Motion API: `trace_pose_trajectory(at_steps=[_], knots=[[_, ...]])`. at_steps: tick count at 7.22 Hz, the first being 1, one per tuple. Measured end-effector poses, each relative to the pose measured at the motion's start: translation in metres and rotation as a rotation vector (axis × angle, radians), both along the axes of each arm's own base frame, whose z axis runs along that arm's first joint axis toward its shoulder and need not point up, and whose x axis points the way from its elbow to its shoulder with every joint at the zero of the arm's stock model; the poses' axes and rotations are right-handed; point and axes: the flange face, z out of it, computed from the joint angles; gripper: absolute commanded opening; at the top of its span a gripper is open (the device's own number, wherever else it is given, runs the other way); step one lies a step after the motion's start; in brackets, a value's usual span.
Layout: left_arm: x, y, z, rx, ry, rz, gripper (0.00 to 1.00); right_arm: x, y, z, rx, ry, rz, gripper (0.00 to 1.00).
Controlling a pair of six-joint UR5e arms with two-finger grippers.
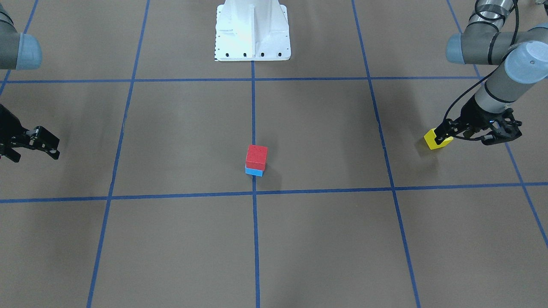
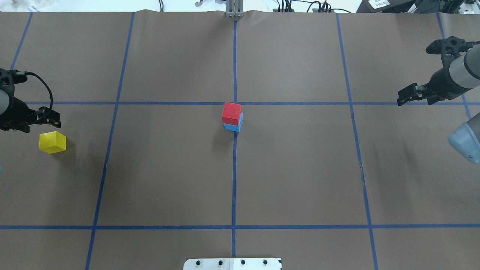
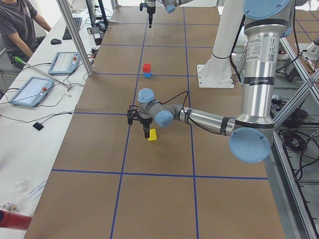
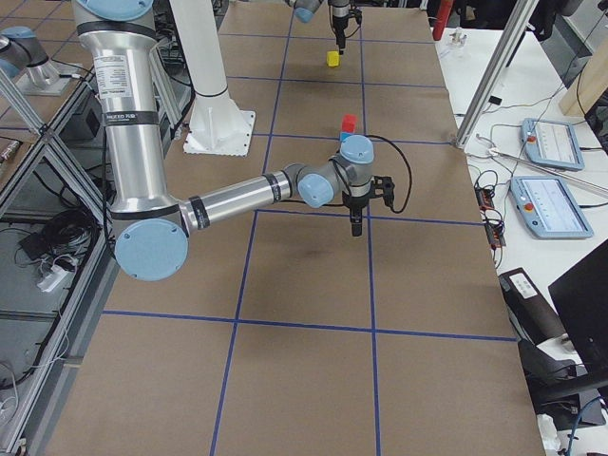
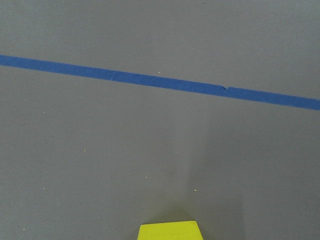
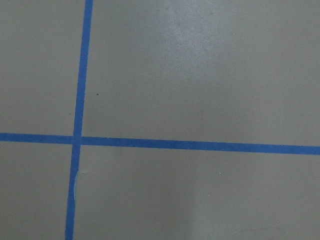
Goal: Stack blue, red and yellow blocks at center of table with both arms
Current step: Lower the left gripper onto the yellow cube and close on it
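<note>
At the table's center the red block (image 1: 257,156) (image 2: 231,113) sits on the blue block (image 1: 254,172) (image 2: 233,127). The yellow block (image 1: 437,140) (image 2: 52,142) lies on the table (image 2: 168,168) far out on my left side. My left gripper (image 1: 444,134) (image 2: 50,119) hovers open just above and beside it, touching nothing. Only the block's top edge (image 5: 171,230) shows at the bottom of the left wrist view. My right gripper (image 1: 45,143) (image 2: 407,96) hangs open with nothing in it, far out on the opposite side.
The white pedestal base (image 1: 252,32) stands on the robot's side of the center line. Blue tape lines (image 2: 234,168) divide the brown surface. In the side views, tablets (image 3: 32,89) lie on a white bench, where a seated person (image 3: 17,27) is.
</note>
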Motion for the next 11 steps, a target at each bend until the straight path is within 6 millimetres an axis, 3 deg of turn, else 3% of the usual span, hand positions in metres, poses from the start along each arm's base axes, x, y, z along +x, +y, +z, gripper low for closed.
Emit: trace_pose_trajectory(at_steps=[4,6,9,10,11], knots=[[0.021,0.008,0.014,-0.030,-0.010,0.025,0.96,0.000,0.000,0.000,0.000,-0.001,0.001,0.99],[0.029,0.012,0.019,-0.036,-0.012,0.043,0.00,0.000,0.000,-0.001,-0.001,-0.001,0.002,0.99],[0.038,0.018,0.015,-0.086,0.041,0.101,0.00,0.000,0.000,-0.003,0.002,-0.003,0.002,1.00],[0.042,0.019,-0.004,-0.114,0.093,0.135,0.00,0.000,0.000,-0.004,0.005,-0.005,0.003,1.00],[0.049,0.007,-0.045,-0.136,0.137,0.156,0.00,0.000,0.000,-0.005,0.006,-0.005,0.002,1.00]])
